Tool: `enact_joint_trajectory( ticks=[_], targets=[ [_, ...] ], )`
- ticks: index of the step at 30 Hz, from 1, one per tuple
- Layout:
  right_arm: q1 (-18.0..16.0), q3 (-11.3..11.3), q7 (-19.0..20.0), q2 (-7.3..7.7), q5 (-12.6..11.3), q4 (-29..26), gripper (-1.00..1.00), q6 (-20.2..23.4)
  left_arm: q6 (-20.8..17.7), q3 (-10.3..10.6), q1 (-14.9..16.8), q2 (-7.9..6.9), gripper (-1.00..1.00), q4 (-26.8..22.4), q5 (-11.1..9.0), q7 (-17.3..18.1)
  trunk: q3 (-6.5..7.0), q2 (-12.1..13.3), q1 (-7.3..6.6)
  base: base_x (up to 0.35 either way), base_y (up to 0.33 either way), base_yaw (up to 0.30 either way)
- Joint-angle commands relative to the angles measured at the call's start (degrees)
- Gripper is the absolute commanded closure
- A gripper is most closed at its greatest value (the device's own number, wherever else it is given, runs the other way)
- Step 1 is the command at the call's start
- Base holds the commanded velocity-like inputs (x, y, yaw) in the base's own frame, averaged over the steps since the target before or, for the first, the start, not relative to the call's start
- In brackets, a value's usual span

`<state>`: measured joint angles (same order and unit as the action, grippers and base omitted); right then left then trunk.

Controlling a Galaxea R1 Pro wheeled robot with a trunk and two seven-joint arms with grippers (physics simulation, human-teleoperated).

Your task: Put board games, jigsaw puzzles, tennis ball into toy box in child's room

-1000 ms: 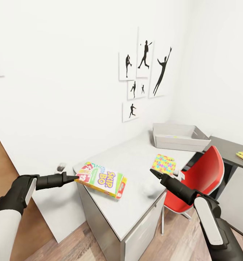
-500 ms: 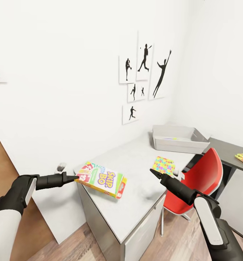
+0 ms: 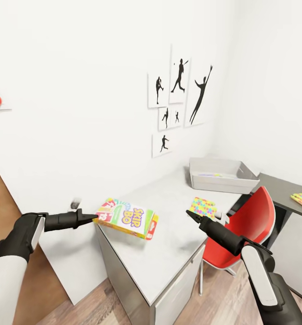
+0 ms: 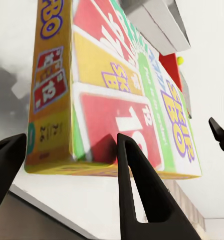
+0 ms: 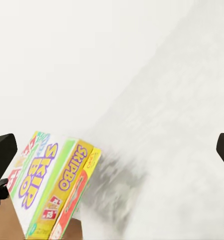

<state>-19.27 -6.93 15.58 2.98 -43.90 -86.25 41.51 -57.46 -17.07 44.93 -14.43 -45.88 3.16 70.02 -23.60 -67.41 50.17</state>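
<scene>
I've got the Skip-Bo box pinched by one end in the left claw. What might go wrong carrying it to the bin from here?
The left claw grips only the near edge of the Skip-Bo box, so the long overhang may twist or slip out.
The jigsaw puzzle lies on the table roughly between the box and the toy box; a low carry could drag it.

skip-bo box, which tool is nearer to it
Left. The left tool grips the Skip-Bo box at its near end, raised over the table. The right tool hangs open, apart from the box.
</scene>
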Motion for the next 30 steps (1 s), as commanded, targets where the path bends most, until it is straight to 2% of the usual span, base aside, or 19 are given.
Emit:
enact_joint_trajectory(
  ticks=[1, 6, 11, 17, 30],
  targets=[
    [0.05, -0.11, 0.29, 0.03, 0.07, -0.11, -1.00, 0.32, -0.69, -0.11, 0.25, 0.08, 1.00, -0.04, 0.38, 0.43, 0.12, 0.38, -0.22, 0.000, 0.000, 0.000],
    [0.17, -0.10, 0.36, -0.11, 0.16, -0.03, -1.00, 0.28, -0.99, -0.06, 0.52, -0.03, 1.00, -0.15, -0.02, 2.28, 1.02, 2.38, -1.32, 0.000, 0.000, 0.000],
    [0.21, -0.03, 0.43, -0.47, 0.14, 0.08, -1.00, 0.24, -1.53, 0.00, 0.59, -0.40, 1.00, -0.26, 0.04, 9.45, 1.91, 4.39, -2.42, 0.000, 0.000, 0.000],
    [0.22, -0.09, 0.47, -0.52, 0.09, 0.11, -1.00, 0.23, -1.67, 0.04, 0.60, -0.56, 1.00, -0.42, 0.45, 13.92, 3.03, 6.79, -3.74, 0.000, 0.000, -0.020],
    [0.23, -0.10, 0.56, -0.22, 0.00, 0.18, -1.00, 0.30, -1.69, 0.10, 0.60, -2.40, 1.00, -0.44, -0.14, 14.77, 6.19, 12.01, -6.59, 0.000, 0.000, -0.173]
  ],
)
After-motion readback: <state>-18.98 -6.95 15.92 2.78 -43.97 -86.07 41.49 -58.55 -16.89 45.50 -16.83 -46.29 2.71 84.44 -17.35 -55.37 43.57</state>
